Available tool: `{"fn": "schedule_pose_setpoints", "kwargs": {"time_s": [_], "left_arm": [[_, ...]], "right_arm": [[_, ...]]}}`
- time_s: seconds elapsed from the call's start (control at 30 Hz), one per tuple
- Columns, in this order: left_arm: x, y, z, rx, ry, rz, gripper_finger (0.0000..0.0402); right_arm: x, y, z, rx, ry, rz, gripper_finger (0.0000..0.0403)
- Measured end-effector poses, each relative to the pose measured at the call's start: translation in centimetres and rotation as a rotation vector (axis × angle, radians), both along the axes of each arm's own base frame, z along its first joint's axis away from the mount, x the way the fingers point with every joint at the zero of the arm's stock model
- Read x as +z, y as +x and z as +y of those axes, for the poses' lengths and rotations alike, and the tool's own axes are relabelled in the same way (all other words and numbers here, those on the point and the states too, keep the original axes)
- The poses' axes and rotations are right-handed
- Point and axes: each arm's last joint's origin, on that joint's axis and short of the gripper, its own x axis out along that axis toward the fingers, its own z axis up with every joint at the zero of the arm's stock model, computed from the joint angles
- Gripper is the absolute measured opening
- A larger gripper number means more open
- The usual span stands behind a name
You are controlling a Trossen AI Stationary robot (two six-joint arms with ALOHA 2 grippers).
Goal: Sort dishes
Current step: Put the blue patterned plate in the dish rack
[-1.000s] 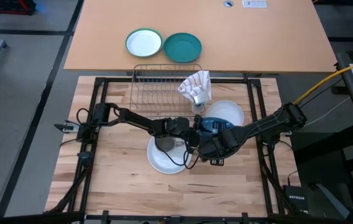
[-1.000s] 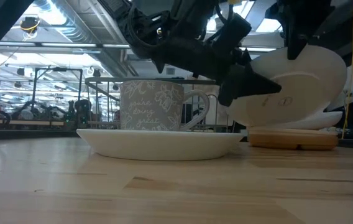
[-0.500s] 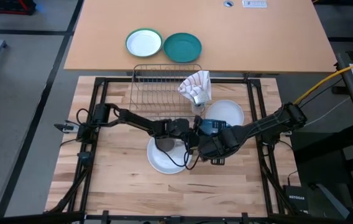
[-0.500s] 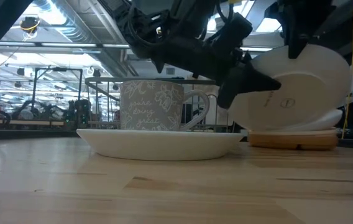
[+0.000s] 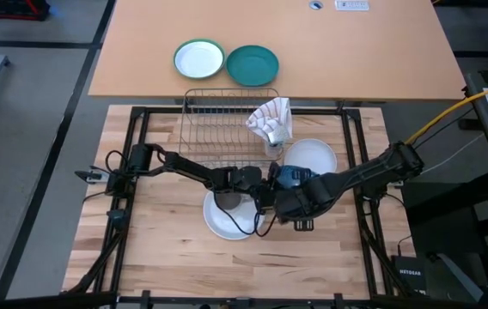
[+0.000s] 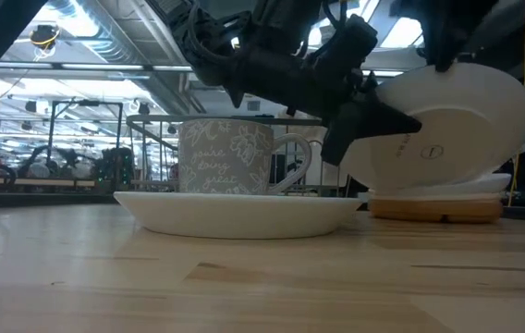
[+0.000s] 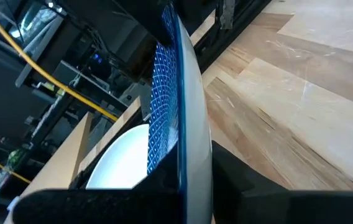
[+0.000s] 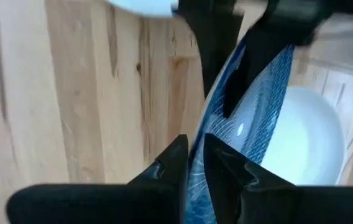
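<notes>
The dark blue plate [image 5: 292, 174] stands nearly on edge at mid-table, with its white underside [image 6: 447, 129] facing the near side. My left gripper [image 5: 263, 182] is shut on its rim from the left. My right gripper [image 5: 290, 194] is shut on another part of the rim. A grey mug [image 6: 230, 155] stands upright on a white plate [image 6: 244, 211] just to the left. Behind the blue plate, another white plate [image 5: 311, 156] lies on the tan plate [image 6: 438, 209]. My left gripper pinches the blue plate's rim [image 7: 187, 155] between its two fingers, one on the patterned blue face and one on the white underside. It comes level from the table's left. My right gripper has the rim [image 8: 196, 177] between its two fingers [image 8: 171, 163], across the plate from the left gripper. In the low view it comes at the plate's top edge [image 6: 443, 67] from above. The plate stands tilted, almost upright.
A wire dish rack [image 5: 227, 120] with a folded cloth [image 5: 271, 120] stands at the far side of the work table. On the farther tan table lie a green-rimmed white plate [image 5: 198, 60] and a teal plate [image 5: 253, 65]. Bare wood lies along the near edge.
The blue plate has tipped more upright and risen a little, and more of its white underside now faces the near side. Both arms have stayed about where they were.
</notes>
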Motion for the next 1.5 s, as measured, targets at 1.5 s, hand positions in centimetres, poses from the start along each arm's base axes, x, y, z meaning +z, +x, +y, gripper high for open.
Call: {"fn": "schedule_pose_setpoints", "kwargs": {"time_s": [1.5], "left_arm": [[12.7, -9.8, -8.8, 0.061, 0.493, 0.24, 0.0029]], "right_arm": [[15.1, -2.1, -1.2, 0.386, -0.095, -0.368, 0.0056]]}}
